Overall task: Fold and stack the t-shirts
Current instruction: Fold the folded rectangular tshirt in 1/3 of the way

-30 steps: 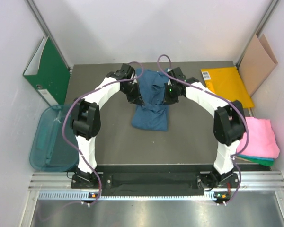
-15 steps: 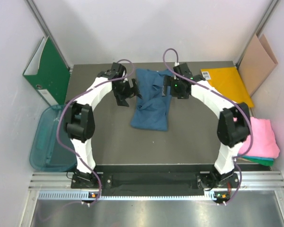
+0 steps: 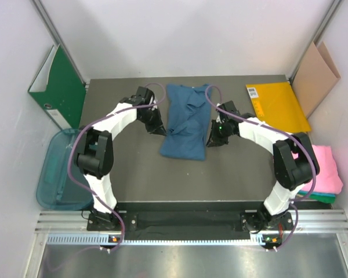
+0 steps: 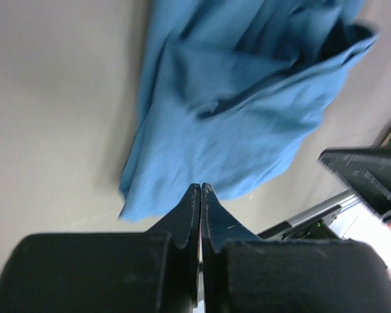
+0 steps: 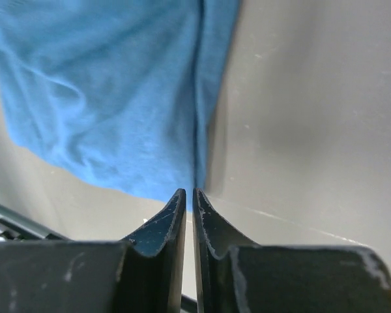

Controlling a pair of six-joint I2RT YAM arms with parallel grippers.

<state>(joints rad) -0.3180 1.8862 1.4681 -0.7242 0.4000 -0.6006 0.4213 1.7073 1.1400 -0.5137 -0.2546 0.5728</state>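
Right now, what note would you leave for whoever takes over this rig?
Left gripper: shut, tips at the dark blue t-shirt's left edge.
Right gripper: shut, tips at its right edge; whether either pinches cloth is unclear.
Done: pink t-shirt folded atop the teal-green t-shirt, at the right.
Left: the blue one lies partly folded between the arms; finish folding, add it to the stack.

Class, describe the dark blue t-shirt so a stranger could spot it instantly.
Start at the dark grey table. Near the middle of its far half lies the blue t-shirt, rumpled and half folded. Unlike the pink shirt far right, it is loose, not neatly stacked.
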